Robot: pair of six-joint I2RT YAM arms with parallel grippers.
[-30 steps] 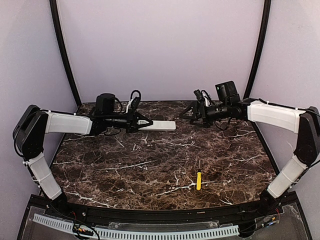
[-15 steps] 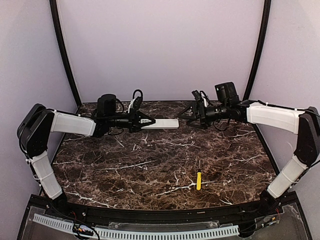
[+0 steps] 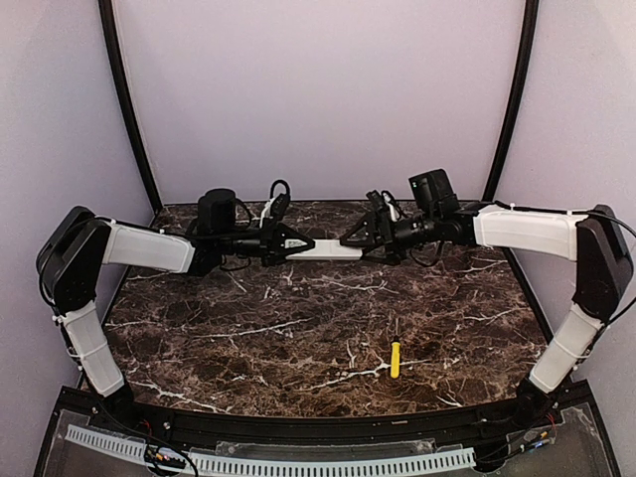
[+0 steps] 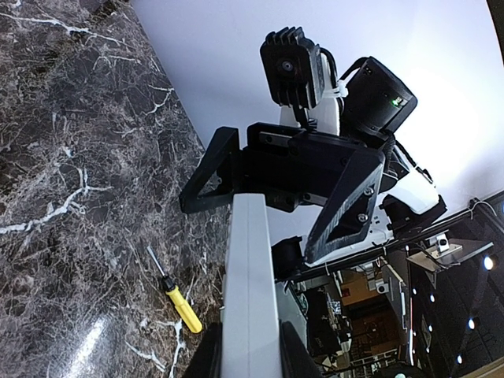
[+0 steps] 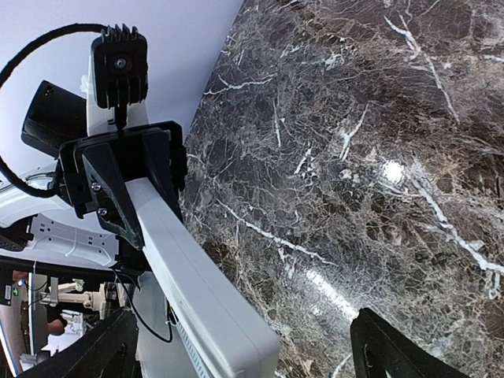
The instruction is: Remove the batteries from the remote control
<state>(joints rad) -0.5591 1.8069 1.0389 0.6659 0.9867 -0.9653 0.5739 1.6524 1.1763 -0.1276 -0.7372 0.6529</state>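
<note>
The left gripper is clamped on the left end of the remote control, its jaws pressed against the two long sides. The white bar lies level, pointing right, close to the far edge of the tabletop and about midway along it (the left wrist view shows it held above the marble, not lying on it). At the bar's right end is the right gripper, jaws spread wide. Its black fingers stand on either side of the tip with a gap on both sides. Right of the middle, near the near edge, lies a yellow-handled screwdriver.
</note>
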